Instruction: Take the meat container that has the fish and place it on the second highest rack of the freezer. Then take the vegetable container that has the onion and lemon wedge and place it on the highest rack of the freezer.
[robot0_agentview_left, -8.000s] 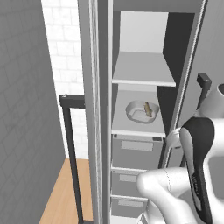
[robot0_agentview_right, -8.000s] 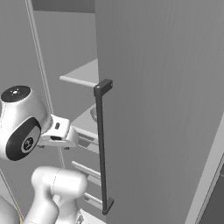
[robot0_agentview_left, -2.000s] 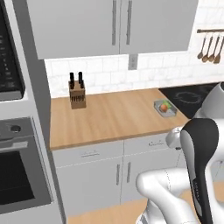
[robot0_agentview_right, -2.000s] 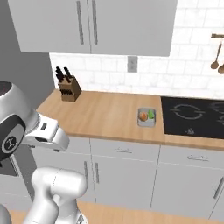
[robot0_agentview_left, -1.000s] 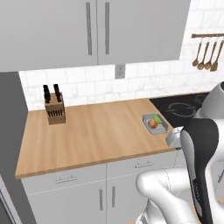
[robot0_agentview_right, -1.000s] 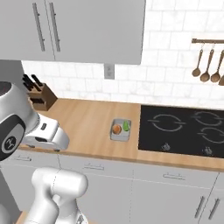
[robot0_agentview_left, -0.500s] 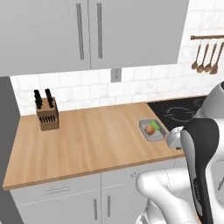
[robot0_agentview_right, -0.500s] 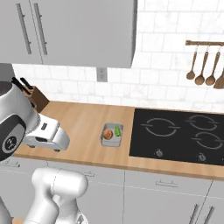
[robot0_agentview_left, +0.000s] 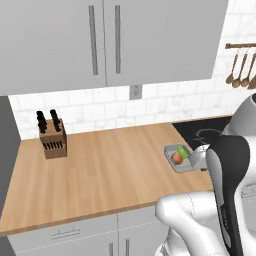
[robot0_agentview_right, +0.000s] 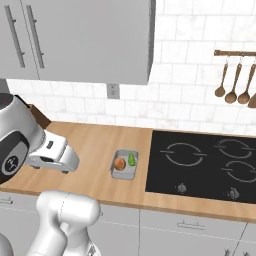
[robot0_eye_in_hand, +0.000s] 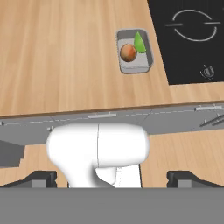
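The vegetable container (robot0_eye_in_hand: 135, 70), a small grey tray, sits on the wooden counter just left of the cooktop. In it lie the round brown-orange onion (robot0_eye_in_hand: 128, 53) and the green lemon wedge (robot0_eye_in_hand: 139, 43). The same container (robot0_agentview_right: 123, 175) with onion (robot0_agentview_right: 119, 163) and wedge (robot0_agentview_right: 131, 159) shows in the right base view, and again as container (robot0_agentview_left: 184, 168) with onion (robot0_agentview_left: 177, 158) beside my arm. My gripper (robot0_eye_in_hand: 112, 179) is open and empty, held back from the counter's front edge and short of the tray. The freezer and the meat container with the fish are out of view.
A black cooktop (robot0_agentview_right: 200, 165) adjoins the tray on its right. A wooden knife block (robot0_agentview_left: 51, 137) stands at the back left of the counter. Wooden utensils (robot0_agentview_right: 232, 80) hang on the tiled wall. Grey cabinets (robot0_agentview_left: 105, 40) hang overhead, and drawer fronts (robot0_eye_in_hand: 100, 120) run below the counter.
The whole picture has shifted slightly: the base has edged toward the counter, so the knife block sits a little lower and the tray and cooktop come closer to the arm. The gripper stays open.
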